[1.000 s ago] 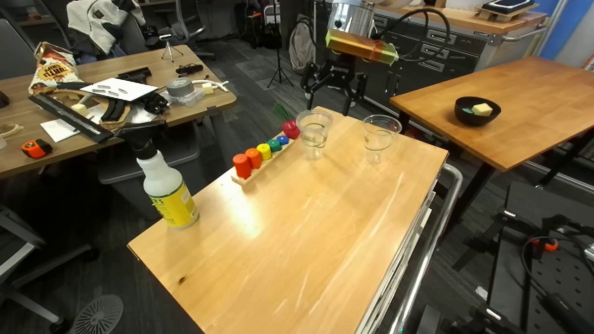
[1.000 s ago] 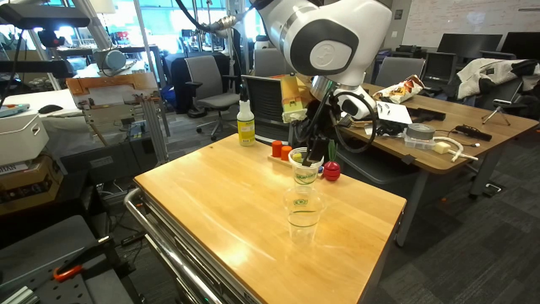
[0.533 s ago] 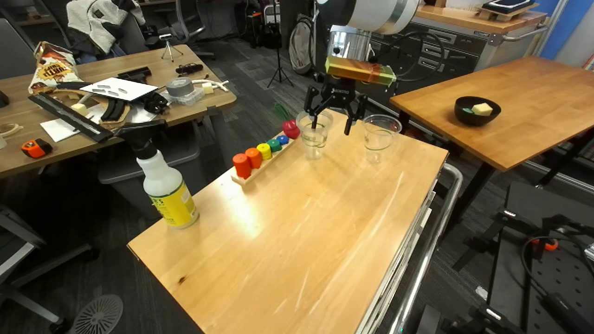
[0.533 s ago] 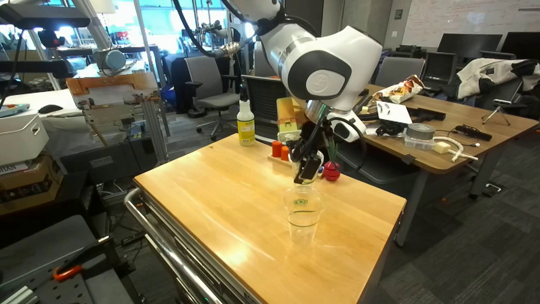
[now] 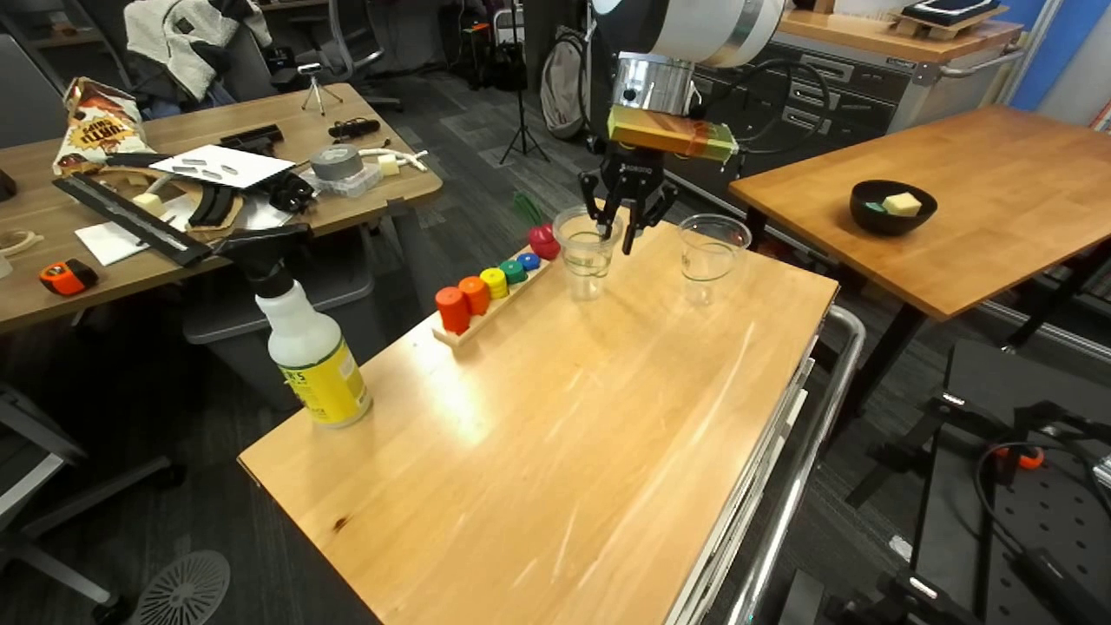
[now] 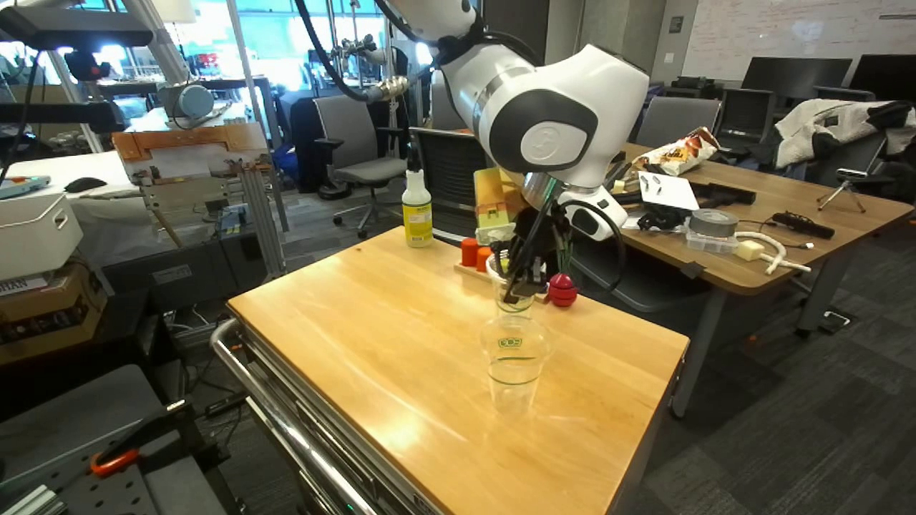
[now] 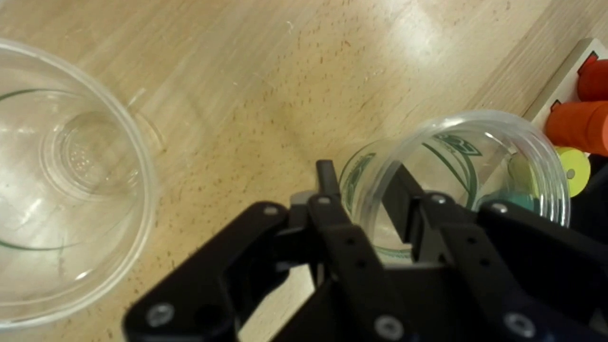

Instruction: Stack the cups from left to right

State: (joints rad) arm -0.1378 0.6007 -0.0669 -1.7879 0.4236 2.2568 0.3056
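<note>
Near the worktop (image 5: 538, 469)'s far corner in an exterior view, the narrowly parted gripper (image 5: 617, 242) straddles the rim of nested cups (image 5: 583, 276); another cup (image 5: 710, 260) stands apart.

Ext. cams high, same tabletop (image 5: 538, 460)

"What lettering are we finding?"

"We are reading ROBOTIQ on the black gripper (image 5: 616, 241) and TURT above CHIPS on the snack bag (image 5: 101, 130)."

"What is the spray bottle (image 5: 304, 343) giving us?"

"We are catching little beyond an S on its yellow label (image 5: 325, 395)."

"What is the nearer cup (image 6: 514, 363) showing us?"

"We are seeing a green boxed logo (image 6: 510, 343), its letters too blurred to call; we are also spotting HAN on a white strip (image 6: 25, 285) by the cardboard box (image 6: 61, 315)."
</note>
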